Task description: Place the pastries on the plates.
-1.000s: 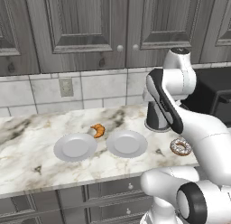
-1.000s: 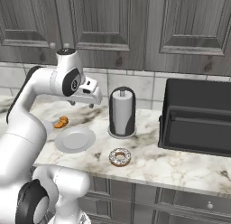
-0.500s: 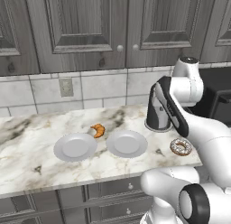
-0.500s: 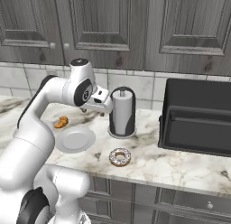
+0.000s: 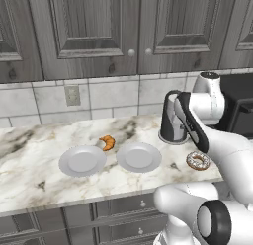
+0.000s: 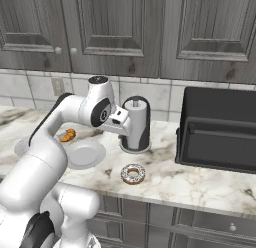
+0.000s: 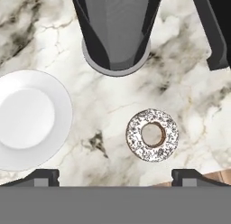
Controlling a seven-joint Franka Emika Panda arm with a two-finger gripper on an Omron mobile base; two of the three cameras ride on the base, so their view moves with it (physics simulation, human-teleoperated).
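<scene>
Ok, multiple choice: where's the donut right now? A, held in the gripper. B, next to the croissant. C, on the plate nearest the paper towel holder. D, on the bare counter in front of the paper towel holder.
D: the donut lies on the bare marble counter in front of the paper towel holder, clear of the nearest plate.

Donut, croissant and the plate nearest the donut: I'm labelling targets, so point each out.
donut [image 7: 152, 134], hand view, on its iced ring.
croissant [image 5: 106, 142], left base view, on its middle.
plate nearest the donut [image 5: 139, 157], left base view, on its flat centre.
</scene>
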